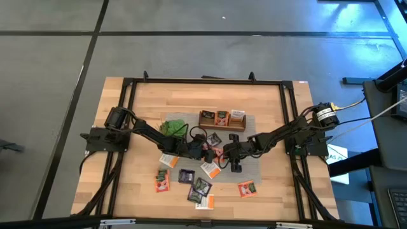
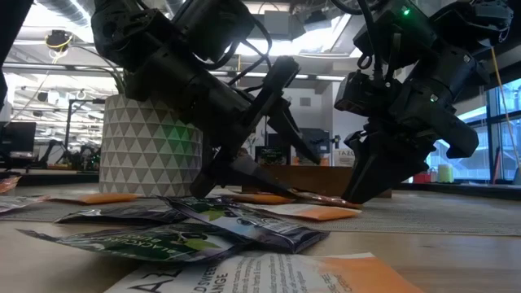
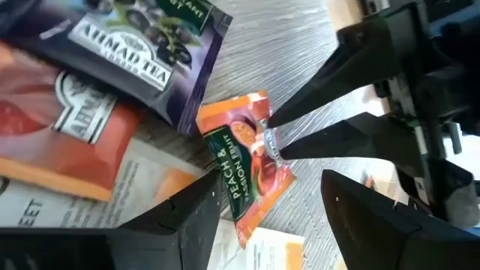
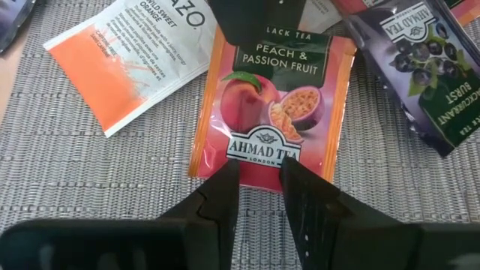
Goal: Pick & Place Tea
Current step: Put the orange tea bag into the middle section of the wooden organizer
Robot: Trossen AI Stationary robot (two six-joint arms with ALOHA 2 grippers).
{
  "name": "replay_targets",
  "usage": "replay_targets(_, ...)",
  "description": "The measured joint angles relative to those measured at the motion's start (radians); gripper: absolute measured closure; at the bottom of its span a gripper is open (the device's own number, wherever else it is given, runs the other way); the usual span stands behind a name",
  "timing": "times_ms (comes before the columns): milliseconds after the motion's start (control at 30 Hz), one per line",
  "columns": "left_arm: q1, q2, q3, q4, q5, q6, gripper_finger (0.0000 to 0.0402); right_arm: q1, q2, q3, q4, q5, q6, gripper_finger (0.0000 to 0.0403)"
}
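Overhead, left to right: the left arm reaches from the tabletop's [image 1: 127, 184] left edge toward the centre, past a green potted plant [image 1: 172, 127] in a white patterned pot [image 2: 151, 146]. The left pincer [image 1: 198, 149] hangs with its fingers [image 3: 187, 225] spread wide and nothing between them, just above the peach and passion fruit sachet [image 4: 274, 105]. That orange-red sachet lies on the grey woven mat [image 4: 90, 180] at the tabletop's centre, between the two pincers. The right pincer [image 4: 259, 184] has its fingers part open at the sachet's edge, not pinching it. Loose tea sachets [image 1: 191, 181] lie scattered over the mat and the bare wood toward the front: a white-and-orange one [image 4: 124, 56] and a dark purple blackcurrant one [image 4: 424, 67] flank the peach and passion fruit sachet. Behind them stands the brown wooden box [image 1: 222, 119]; its three compartments hold upright sachets, though which kinds cannot be told. The right arm comes in from the right edge.
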Motion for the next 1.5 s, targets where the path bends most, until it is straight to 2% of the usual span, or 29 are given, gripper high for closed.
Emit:
replay_targets(233,-0.001,-0.001,0.0,-0.015,0.04,0.021,0.0202,0.002,0.0,0.001,0.001,0.002,0.001,0.0297)
replay_targets(533,0.004,-0.001,0.001,-0.019,0.021,-0.01,0.0233,0.002,0.0,0.002,0.003,0.004,0.001,0.0297)
replay_targets(933,0.008,-0.002,0.002,-0.024,0.003,-0.025,0.0319,0.002,0.0,0.002,0.005,0.003,0.002,0.0297)
replay_targets(1333,0.008,-0.002,0.0,-0.031,-0.007,0.089,0.0393,0.004,0.003,0.001,0.041,0.033,-0.006,0.0297)
replay_targets(1500,0.008,-0.001,0.0,-0.028,-0.004,0.146,0.0398,0.003,-0.004,0.001,0.052,0.023,-0.079,0.0297)
